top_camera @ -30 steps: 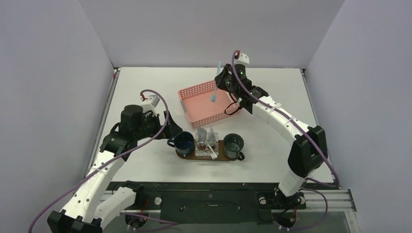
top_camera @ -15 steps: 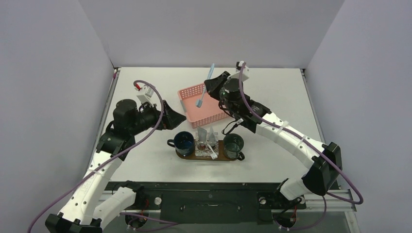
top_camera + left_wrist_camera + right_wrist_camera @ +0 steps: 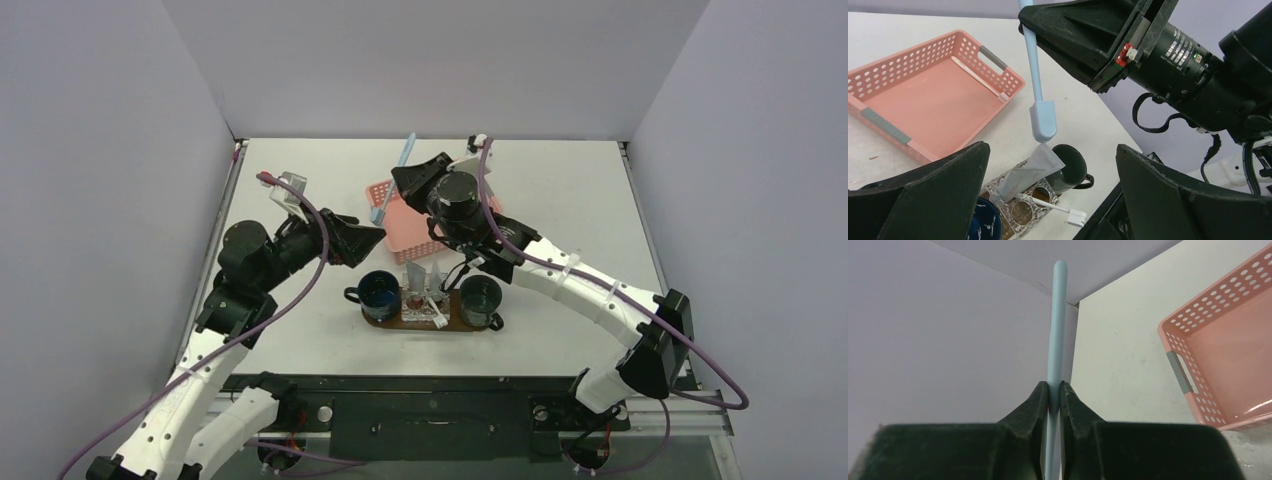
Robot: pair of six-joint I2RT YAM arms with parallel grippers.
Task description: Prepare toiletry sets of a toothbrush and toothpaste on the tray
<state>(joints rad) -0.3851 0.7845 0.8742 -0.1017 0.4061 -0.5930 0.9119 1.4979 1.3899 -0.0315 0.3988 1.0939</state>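
The left fingers (image 3: 370, 248) hang above the desk (image 3: 300, 320) at about 10 o'clock from the tray (image 3: 395, 320), pointing toward 3 o'clock. In the left wrist view they are spread wide with nothing between them.

The tray lies near the front middle of the desk. A blue cup (image 3: 378, 290) stands at its 9 o'clock end. Next comes a clear holder (image 3: 425, 302) in the middle, with two silvery tubes (image 3: 415, 276) standing upright in it. A white toothbrush (image 3: 436, 316) leans out of the holder toward 5 o'clock, its head in the air, clear of the tray.

A blue toothbrush (image 3: 393, 180) is up in the air at 12 o'clock from the blue cup. It is tilted, with the head low and the handle end high toward 1 o'clock. In the left wrist view its head (image 3: 1043, 120) hangs above the tubes and touches nothing.

The right fingers (image 3: 398, 182) are pressed together on the handle of the blue toothbrush; the right wrist view shows it pinched between the two tips (image 3: 1053, 390), the handle running on past them.

The pink basket (image 3: 420, 247) sits at 12 o'clock from the tray, partly hidden under the right arm. A pale stick (image 3: 979, 76) lies along its floor; what it is I cannot tell.

A green cup (image 3: 480, 297) stands at the 3 o'clock end of the tray.
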